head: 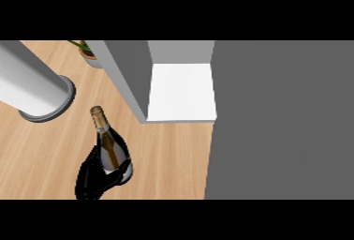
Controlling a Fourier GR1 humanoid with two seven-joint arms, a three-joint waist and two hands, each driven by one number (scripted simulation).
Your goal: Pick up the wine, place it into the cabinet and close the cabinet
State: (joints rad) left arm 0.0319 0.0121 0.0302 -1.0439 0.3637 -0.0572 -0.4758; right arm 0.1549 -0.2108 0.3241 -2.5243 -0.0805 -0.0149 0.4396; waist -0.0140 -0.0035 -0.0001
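Observation:
The wine bottle (108,143), dark glass with a gold foil neck, is over the wooden counter (166,159) at lower left, its neck pointing up the view. My left hand (90,180) is shut on its lower body, with the palm on the bottle's left and a finger curled over its right side. The bottle's base is partly hidden by the hand. The cabinet stands open just to the right of the bottle, showing a white shelf floor (181,91) behind a grey side wall (128,75). Its wide grey door (276,117) fills the right of the view. My right hand does not show.
A large pale grey cylinder with a flanged end (31,86) lies at upper left, close to the bottle's neck. A small potted plant (87,52) stands at the back, left of the cabinet wall.

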